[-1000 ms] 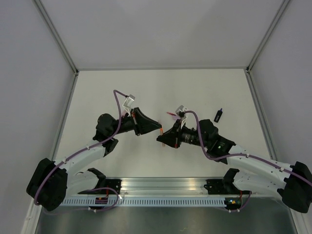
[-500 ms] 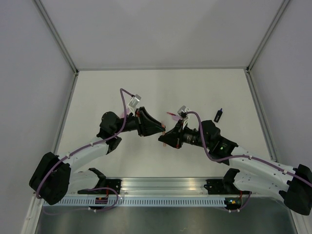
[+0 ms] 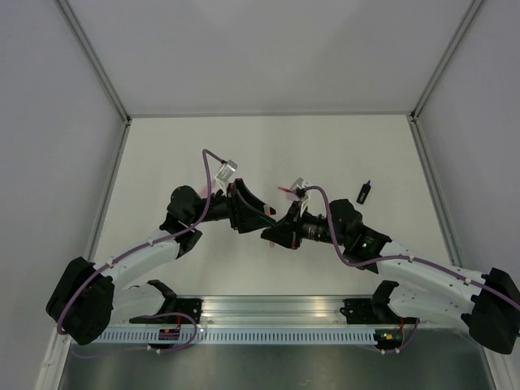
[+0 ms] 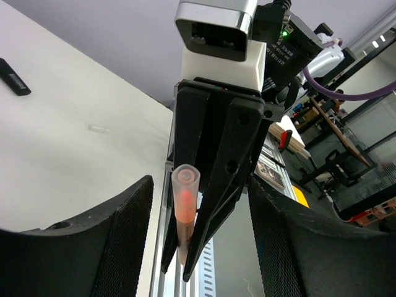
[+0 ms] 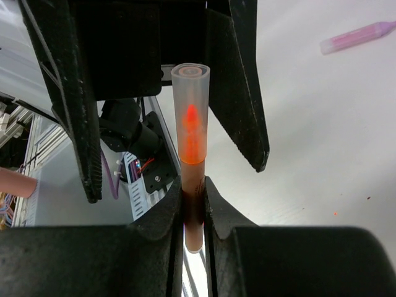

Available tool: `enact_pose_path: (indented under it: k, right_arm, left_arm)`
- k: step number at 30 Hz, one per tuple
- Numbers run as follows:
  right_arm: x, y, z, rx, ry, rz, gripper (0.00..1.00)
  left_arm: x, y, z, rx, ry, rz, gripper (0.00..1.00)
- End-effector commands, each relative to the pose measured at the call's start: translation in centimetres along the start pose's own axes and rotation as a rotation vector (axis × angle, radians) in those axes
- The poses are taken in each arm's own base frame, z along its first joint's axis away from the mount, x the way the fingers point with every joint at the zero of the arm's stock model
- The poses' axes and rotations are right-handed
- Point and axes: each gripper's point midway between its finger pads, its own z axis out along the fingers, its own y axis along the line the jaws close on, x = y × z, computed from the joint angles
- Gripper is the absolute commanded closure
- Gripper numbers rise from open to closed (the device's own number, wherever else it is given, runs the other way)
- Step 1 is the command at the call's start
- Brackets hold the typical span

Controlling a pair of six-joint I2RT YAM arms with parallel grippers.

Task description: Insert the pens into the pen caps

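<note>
Left end effector [image 3: 265, 214] advanced, straddling orange pen [image 5: 192, 133].

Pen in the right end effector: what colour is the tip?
Orange-red, through the translucent end of the pen; clearest in the right wrist view.

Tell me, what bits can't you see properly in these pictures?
- Orange pen: in the top view it is too small to make out.
- Pink pen: in the right wrist view, one end is cut off by the right edge.
- Black pen: in the left wrist view, it is cut off by the left edge.
- Small pale speck: in the left wrist view, it is too blurred to name.
</note>
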Motion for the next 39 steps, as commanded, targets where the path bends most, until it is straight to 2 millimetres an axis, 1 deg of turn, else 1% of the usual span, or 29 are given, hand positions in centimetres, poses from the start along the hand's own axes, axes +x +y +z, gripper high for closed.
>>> enact_pose_path:
  k: [1,5,9,12,15,16,18,19,20,21,22,23,24,25,26,27,28,29,30,31,32,33,34,35,36,39]
  right_arm:
    - [-1.1,1.6,0.4,-0.078,-0.021,-0.012,1.00]
    - [-0.9,1.8,0.6,-0.094,-0.010,-0.008,1.00]
    - [-0.8,1.7,0.8,-0.088,-0.009,-0.006,1.00]
    - [-0.8,1.6,0.8,-0.084,-0.011,-0.006,1.00]
    - [-0.9,1.7,0.6,-0.084,-0.019,-0.007,1.00]
    - [-1.1,1.7,0.6,-0.079,-0.025,-0.007,1.00]
    - [-1.4,1.8,0.4,-0.079,-0.036,-0.009,1.00]
    - [-1.5,1.9,0.4,-0.078,-0.040,-0.010,1.00]
    - [-1.9,2.0,0.3,-0.075,-0.048,-0.011,1.00]
    - [-2.1,2.0,0.3,-0.073,-0.051,-0.011,1.00]
    - [-2.2,2.0,0.2,-0.064,-0.049,-0.019,1.00]
    - [-3.0,2.3,0.1,-0.063,-0.066,-0.030,1.00]
    - [-3.7,2.0,0.0,-0.034,-0.084,-0.039,1.00]
    - [-3.9,1.6,-0.1,-0.003,-0.080,-0.043,1.00]
    - [-5.7,2.1,-0.4,0.007,-0.121,-0.071,1.00]
    - [-6.9,1.5,-0.6,0.060,-0.158,-0.084,1.00]
    - [-7.5,1.3,-0.8,0.089,-0.169,-0.094,1.00]
    - [-9.5,2.0,-1.2,0.096,-0.213,-0.112,1.00]
    - [-10.7,1.6,-1.5,0.141,-0.246,-0.136,1.00]
    - [-11.4,1.3,-1.7,0.174,-0.255,-0.143,1.00]
    - [-13.3,1.8,-2.1,0.186,-0.299,-0.161,1.00]
    - [-14.3,1.6,-2.3,0.211,-0.325,-0.180,1.00]
    - [-16.0,2.4,-2.5,0.203,-0.359,-0.191,1.00]
    - [-16.4,2.2,-2.0,0.209,-0.356,-0.195,1.00]
    - [-17.1,2.4,-1.8,0.206,-0.363,-0.203,1.00]
    - [-19.4,2.8,-1.5,0.203,-0.412,-0.222,1.00]
  left_arm:
    - [-1.9,-0.8,0.1,-0.014,-0.039,0.120,0.32]
    - [-2.6,-1.0,-0.4,-0.055,-0.081,0.153,0.32]
    - [-2.7,-1.2,-0.5,-0.058,-0.087,0.160,0.33]
    - [-2.6,-1.1,-0.4,-0.053,-0.078,0.155,0.38]
    - [-2.4,-1.6,-0.3,-0.020,-0.068,0.152,0.52]
    - [-2.3,-1.5,-0.1,-0.014,-0.061,0.136,0.60]
    - [-2.1,-1.9,0.0,0.017,-0.041,0.131,0.70]
    - [-2.0,-1.9,0.2,0.026,-0.032,0.114,0.83]
    - [-1.8,-2.1,0.2,0.046,-0.019,0.106,0.89]
    - [-2.0,-2.6,0.2,0.066,-0.025,0.099,0.96]
    - [-1.9,-2.8,0.1,0.077,-0.019,0.095,0.98]
    - [-1.9,-3.0,0.1,0.085,-0.021,0.094,0.98]
    - [-1.9,-3.2,0.0,0.092,-0.022,0.087,0.98]
    - [-1.9,-3.3,0.0,0.094,-0.023,0.088,0.98]
    - [-2.0,-3.5,-0.1,0.098,-0.029,0.093,0.98]
    - [-2.0,-3.6,-0.1,0.100,-0.033,0.085,0.98]
    - [-2.0,-3.6,-0.2,0.098,-0.044,0.085,0.98]
    - [-2.0,-3.6,-0.2,0.100,-0.047,0.082,0.98]
    - [-2.0,-3.6,-0.2,0.101,-0.052,0.068,0.98]
    - [-2.0,-3.5,-0.2,0.100,-0.062,0.064,0.98]
    - [-2.0,-3.5,-0.2,0.101,-0.070,0.058,0.98]
    - [-1.8,-3.3,-0.2,0.099,-0.075,0.033,0.98]
    - [-2.1,-3.1,-0.2,0.090,-0.096,0.030,0.98]
    - [-2.0,-3.0,-0.2,0.092,-0.097,0.026,0.98]
    - [-1.8,-2.7,-0.1,0.089,-0.095,0.013,0.98]
    - [-1.7,-2.7,0.0,0.098,-0.094,-0.003,0.98]
